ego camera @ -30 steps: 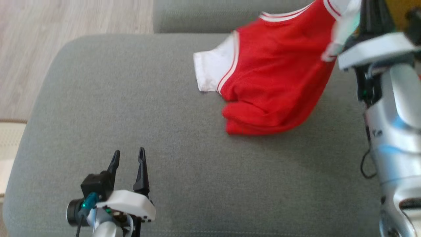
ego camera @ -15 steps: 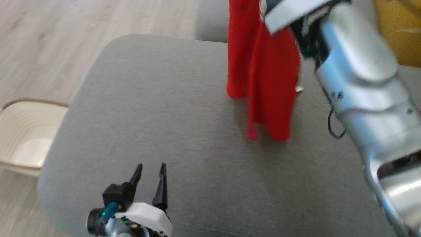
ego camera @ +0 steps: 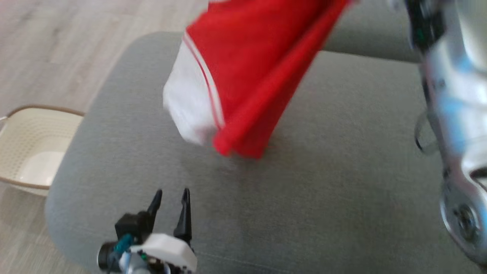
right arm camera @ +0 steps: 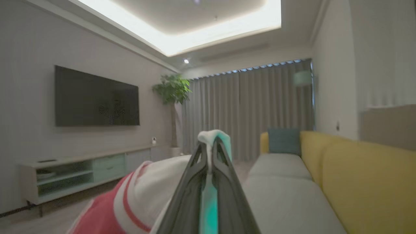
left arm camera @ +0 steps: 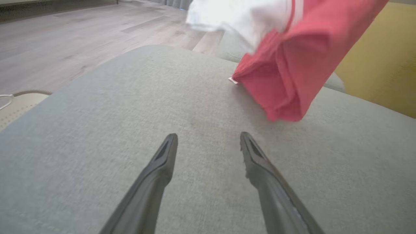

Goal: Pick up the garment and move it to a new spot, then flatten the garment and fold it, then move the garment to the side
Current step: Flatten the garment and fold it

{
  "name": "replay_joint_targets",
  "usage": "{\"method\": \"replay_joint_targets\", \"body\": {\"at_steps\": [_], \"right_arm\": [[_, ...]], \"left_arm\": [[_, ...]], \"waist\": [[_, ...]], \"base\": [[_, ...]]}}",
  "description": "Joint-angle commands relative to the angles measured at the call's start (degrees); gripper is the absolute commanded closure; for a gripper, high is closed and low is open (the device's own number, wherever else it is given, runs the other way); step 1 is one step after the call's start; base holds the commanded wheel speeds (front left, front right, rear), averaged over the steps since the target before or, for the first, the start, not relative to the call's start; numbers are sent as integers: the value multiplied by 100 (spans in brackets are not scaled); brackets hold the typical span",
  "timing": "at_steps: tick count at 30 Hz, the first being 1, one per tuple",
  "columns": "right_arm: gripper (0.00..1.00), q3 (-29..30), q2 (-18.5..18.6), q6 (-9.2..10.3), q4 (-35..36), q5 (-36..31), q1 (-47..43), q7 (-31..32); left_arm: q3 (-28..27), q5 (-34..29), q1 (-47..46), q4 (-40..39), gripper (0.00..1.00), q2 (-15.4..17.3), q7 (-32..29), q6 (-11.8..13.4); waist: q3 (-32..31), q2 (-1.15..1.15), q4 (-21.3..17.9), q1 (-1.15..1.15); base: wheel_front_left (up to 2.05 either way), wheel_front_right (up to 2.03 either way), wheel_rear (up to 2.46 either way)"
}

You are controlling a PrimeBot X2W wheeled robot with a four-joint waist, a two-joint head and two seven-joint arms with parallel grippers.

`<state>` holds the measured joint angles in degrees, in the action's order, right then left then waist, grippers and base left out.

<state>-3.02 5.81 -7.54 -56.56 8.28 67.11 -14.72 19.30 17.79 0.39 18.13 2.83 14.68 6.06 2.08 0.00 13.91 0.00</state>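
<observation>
Basket (ego camera: 26, 129): cream and perforated with a brown rim, standing on the floor just beside the cushion's left edge.
Floor (ego camera: 57, 45): pale wood planks, to the left of and beyond the cushion.
Left gripper (ego camera: 172, 191): low over the near left part of the cushion, jaws spread wide with nothing between them; in the left wrist view (left arm camera: 208, 136) the two dark fingers point toward the garment, well apart from it.
Seat cushion (ego camera: 342, 171): wide and grey with rounded corners, its fabric flat.
Garment look (ego camera: 247, 68): red knit cloth with a white sleeve and thin white stripes along the seam, gathered into a long drooping fold, blurred.
Garment place: hanging over the middle of the cushion, slanting down from the upper right. Its lower end (left arm camera: 286, 107) is close above the fabric; whether it touches cannot be told.
Right gripper (right arm camera: 212, 143): raised high, jaws closed on a white edge of the garment, which bunches red and white (right arm camera: 143, 191) below the fingers.
Right arm (ego camera: 452, 95): silver, down the right edge of the head view.
In the way: the hanging cloth hides the far middle of the cushion from the head view.
Room beyond: dark wall screen (right arm camera: 96, 102), potted plant (right arm camera: 172, 89), grey curtains (right arm camera: 247, 107), yellow sofa back (right arm camera: 357, 169).
</observation>
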Motion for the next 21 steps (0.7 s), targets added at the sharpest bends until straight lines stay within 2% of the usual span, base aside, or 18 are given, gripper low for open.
{"method": "replay_joint_targets", "body": {"at_steps": [1,5,8,9,10,15,21], "right_arm": [[100,122,52,5,46,-168,-189,-27],[100,785,315,5,-375,-699,-1093,-27],[100,1180,349,5,-563,-998,-1734,-27],[53,1296,313,5,-568,-1067,-1900,-27],[0,1415,263,5,-516,-1119,-2046,-27],[0,1522,-41,5,130,-1404,-2604,-28],[0,1340,-252,5,766,-1138,-3100,-28]], "left_arm": [[-224,-41,-375,-220,0,5,32,-14],[-237,-76,-595,-222,0,5,32,-61],[-226,-107,-726,-206,0,5,32,-103],[-226,-116,-757,-195,0,5,32,-111],[-226,-128,-789,-179,0,5,32,-124],[-256,-172,-910,-122,0,5,32,-152],[-298,-172,-1068,-47,0,5,32,-159]], "waist": [[245,0,-255,0],[506,0,-506,0],[652,0,-675,0],[687,0,-734,0],[715,0,-788,0],[770,0,-1050,0],[788,0,-1291,0]], "base": [[0,0,0],[0,0,0],[0,0,0],[0,0,0],[0,0,0],[0,0,0],[0,0,0]]}}
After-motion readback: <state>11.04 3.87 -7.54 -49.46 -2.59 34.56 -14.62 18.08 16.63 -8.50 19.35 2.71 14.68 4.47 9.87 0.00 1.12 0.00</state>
